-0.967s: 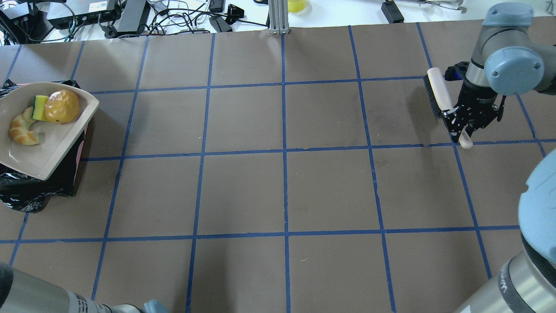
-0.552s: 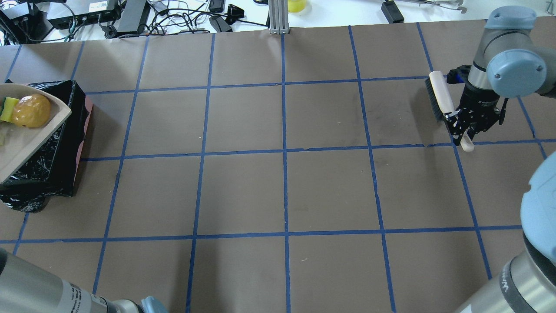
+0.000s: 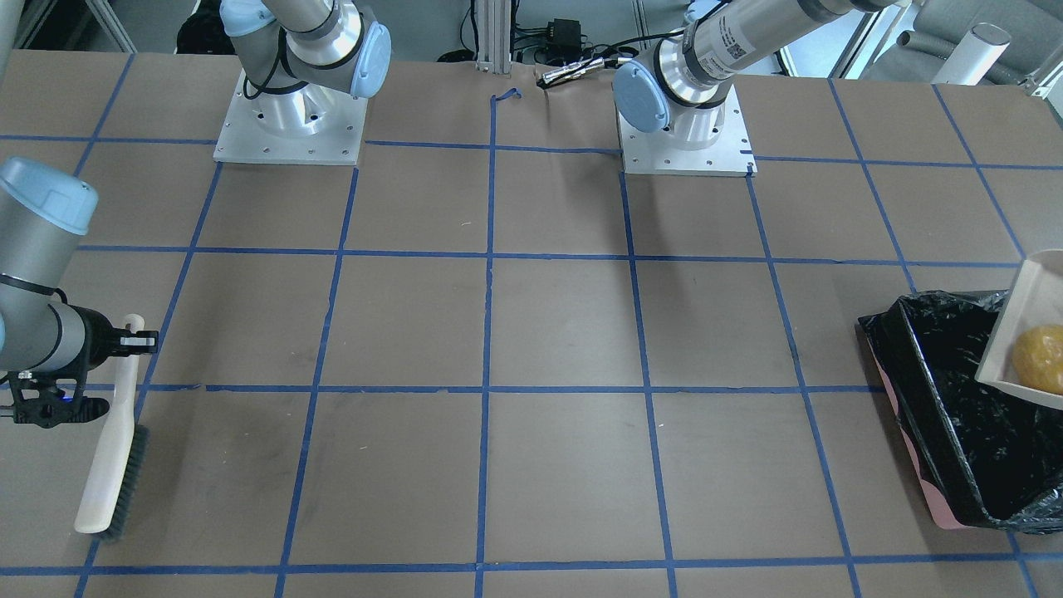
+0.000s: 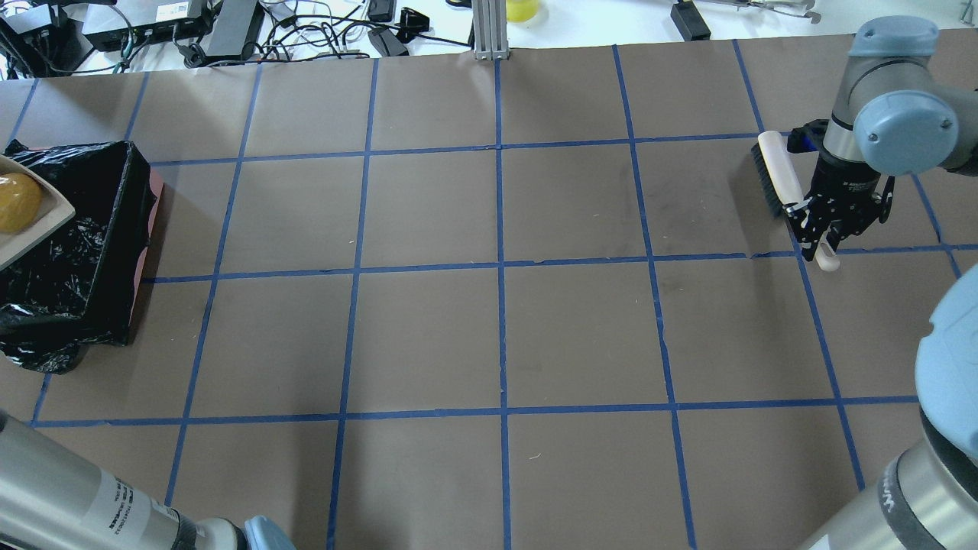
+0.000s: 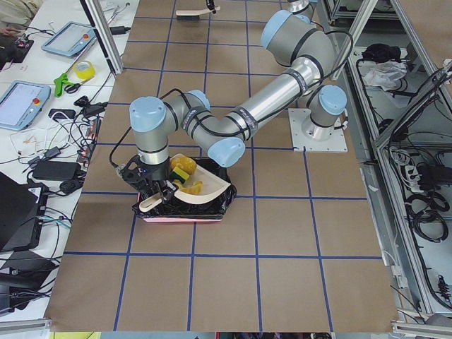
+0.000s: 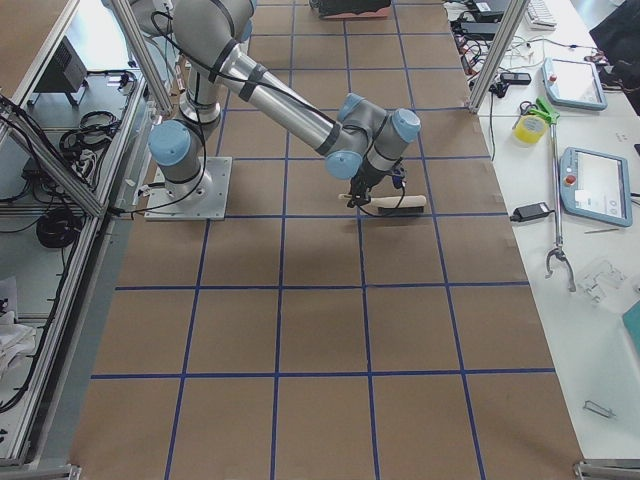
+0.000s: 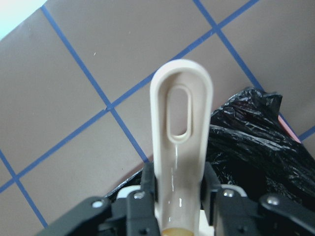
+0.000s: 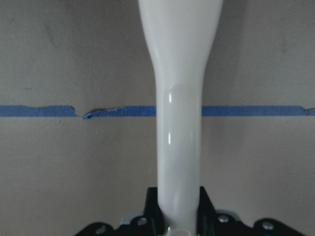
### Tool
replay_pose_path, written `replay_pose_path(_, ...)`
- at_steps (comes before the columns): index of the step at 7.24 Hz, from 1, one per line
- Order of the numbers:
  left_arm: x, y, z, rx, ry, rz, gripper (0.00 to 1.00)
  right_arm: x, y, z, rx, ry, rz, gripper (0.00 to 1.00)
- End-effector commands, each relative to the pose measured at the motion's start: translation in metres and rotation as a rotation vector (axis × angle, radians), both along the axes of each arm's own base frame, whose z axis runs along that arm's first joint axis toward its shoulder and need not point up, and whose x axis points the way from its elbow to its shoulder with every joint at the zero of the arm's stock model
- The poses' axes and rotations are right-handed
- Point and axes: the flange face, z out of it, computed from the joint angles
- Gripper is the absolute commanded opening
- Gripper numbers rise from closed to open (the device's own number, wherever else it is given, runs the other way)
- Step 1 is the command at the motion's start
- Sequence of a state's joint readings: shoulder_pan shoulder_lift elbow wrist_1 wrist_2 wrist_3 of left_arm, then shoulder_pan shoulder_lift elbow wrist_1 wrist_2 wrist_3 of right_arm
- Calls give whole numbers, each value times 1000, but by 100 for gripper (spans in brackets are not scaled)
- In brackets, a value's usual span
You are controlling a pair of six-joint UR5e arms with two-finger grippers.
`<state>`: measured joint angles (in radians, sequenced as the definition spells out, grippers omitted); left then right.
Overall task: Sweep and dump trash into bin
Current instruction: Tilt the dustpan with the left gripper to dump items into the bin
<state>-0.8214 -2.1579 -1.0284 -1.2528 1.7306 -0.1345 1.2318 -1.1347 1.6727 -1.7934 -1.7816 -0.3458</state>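
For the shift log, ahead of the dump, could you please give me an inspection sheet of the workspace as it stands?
surface: brown table with a blue tape grid; nothing spilled on it.
job's things: the trash lies in the dustpan, held over the bin, not yet dumped; the brush is held low at the opposite end.
clutter: nothing seen.
grippers: left gripper shut on the dustpan handle; right gripper shut on the brush handle.
cables: a tangle of cables beyond the table's far edge, off the work area.
surroundings: a metal post at the far edge; tablets and a tape roll beside the table.
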Motion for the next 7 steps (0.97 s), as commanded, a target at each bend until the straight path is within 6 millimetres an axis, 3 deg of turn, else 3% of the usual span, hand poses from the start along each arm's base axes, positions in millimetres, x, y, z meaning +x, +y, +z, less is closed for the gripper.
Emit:
replay_pose_path(1,5,-9,9,-33,-94,-46,0,0,0,-1,-3,1,4,65)
replay_pose_path(2,5,-13,15,-64,-122,-50,0,0,-1,0,-8,3,1,85)
replay_pose_path(3,-1,-17,17,-73,-131,-58,0,-1,-1,1,-11,6,-3,92)
replay_pose_path(6,-71,-50,39,-87,-250,-116,0,-1,-3,11,-24,13,-6,99)
replay_pose_path(7,-75,-53,46,-112,-272,-122,0,1,-4,31,-57,21,-4,99)
